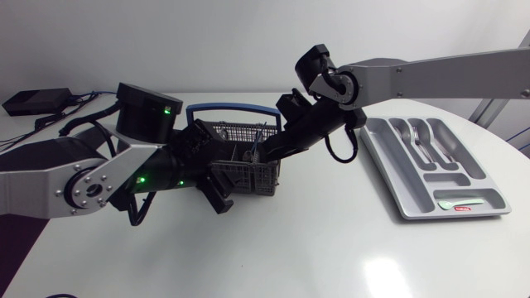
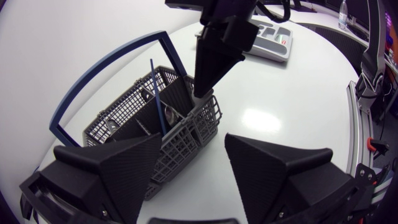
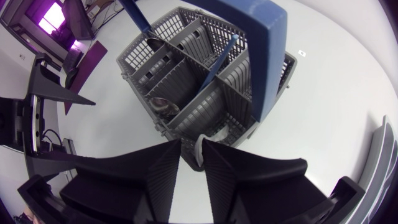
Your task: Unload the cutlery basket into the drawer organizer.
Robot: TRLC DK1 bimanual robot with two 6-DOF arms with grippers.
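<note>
The grey basket [image 1: 248,165] sits on the white surface [image 1: 290,248], with the organizer tray [image 1: 397,178] at its 3 o'clock. The right pincer [image 3: 191,148] dips into a basket pocket, partly open at a silver utensil [image 3: 198,157]. The left pincer [image 2: 193,143] is released, its fingers spread at the basket's 8 o'clock.

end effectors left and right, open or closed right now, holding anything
Left end effector: open, holding nothing; cutlery basket just ahead of it.
Right end effector: partly open, holding nothing; at its fingertips a silvery cutlery piece in the basket; which kind cannot be told.
</note>
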